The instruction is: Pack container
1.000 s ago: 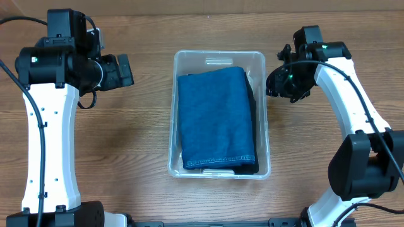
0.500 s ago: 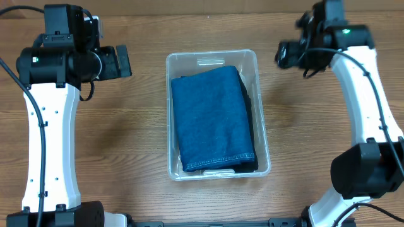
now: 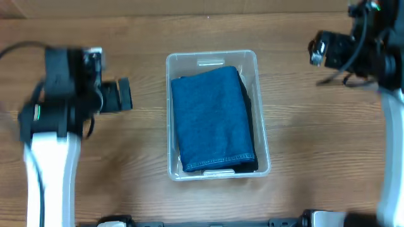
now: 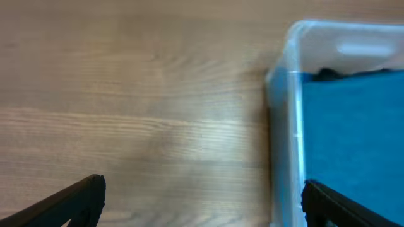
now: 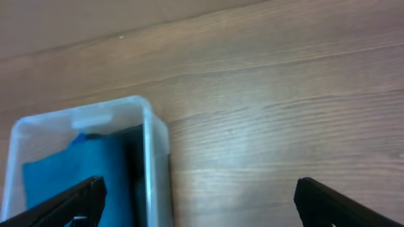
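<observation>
Blue folded cloth (image 3: 214, 120) fills the container (image 3: 262, 69); left hand (image 3: 124, 94) & right hand (image 3: 317, 50) gape empty (both well off it), so you can back them off w/o clipping its rim.

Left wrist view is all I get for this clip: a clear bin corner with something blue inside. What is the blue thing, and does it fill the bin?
Observer: Overhead shows a folded blue cloth lying flat and covering most of the floor of the container.
Operator: Anything else in there?
Observer: A dark item peeks out from under the cloth along its right edge and near end. I cannot tell what it is.
Operator: Where is the other arm?
Observer: The right gripper is over the bare table, off the container's far right corner, with its jaws open and holding nothing.
</observation>
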Motion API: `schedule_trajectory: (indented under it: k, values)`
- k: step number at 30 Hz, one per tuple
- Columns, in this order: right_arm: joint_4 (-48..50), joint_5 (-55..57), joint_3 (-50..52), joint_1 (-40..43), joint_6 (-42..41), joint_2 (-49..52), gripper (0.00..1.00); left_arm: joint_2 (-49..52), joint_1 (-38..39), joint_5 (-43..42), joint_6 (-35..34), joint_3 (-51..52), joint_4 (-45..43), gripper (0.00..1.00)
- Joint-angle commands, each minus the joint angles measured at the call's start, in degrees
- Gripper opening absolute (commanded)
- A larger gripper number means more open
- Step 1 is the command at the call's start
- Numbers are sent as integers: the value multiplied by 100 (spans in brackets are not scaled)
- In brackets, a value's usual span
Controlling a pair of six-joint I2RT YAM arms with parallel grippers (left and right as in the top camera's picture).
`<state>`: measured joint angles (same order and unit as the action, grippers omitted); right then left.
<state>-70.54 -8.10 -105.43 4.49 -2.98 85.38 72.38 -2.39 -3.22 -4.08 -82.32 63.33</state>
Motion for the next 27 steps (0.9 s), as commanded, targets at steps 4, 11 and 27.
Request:
schedule_trajectory:
  k: [4,11,27]
  values:
    - [1294,-50,4013,2,-7,-3571,100,-3294,-22,-122,-55,2138,-192,100]
    - [859,-52,5475,4,-7,-5493,100,-4061,-22,-125,-63,2603,-2,100]
    - [2549,-59,6636,2,323,-6502,100,-4059,-22,-122,-63,2605,291,100]
